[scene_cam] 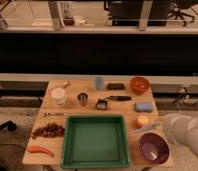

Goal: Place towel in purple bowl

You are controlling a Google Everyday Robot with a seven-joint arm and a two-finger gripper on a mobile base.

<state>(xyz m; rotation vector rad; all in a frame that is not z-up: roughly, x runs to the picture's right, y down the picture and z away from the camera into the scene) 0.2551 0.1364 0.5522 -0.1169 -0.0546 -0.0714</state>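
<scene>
The dark purple bowl (153, 148) stands at the table's front right corner. A pale grey strip that looks like the towel (146, 129) is up in the air at my gripper's tip, and shows next to a small orange fruit (142, 121). My white arm (186, 132) comes in from the right edge. Its gripper (157, 127) is at the arm's left end, by the grey strip and well above the table. Whether it holds the cloth does not show.
A green tray (67, 150) fills the front middle. An orange-red bowl (139, 84) and a light-blue block (143, 106) are at the back right. Cups (58, 95), a black-handled tool (119, 98), a dark cluster (48, 131) and a red pepper (40, 150) lie to the left.
</scene>
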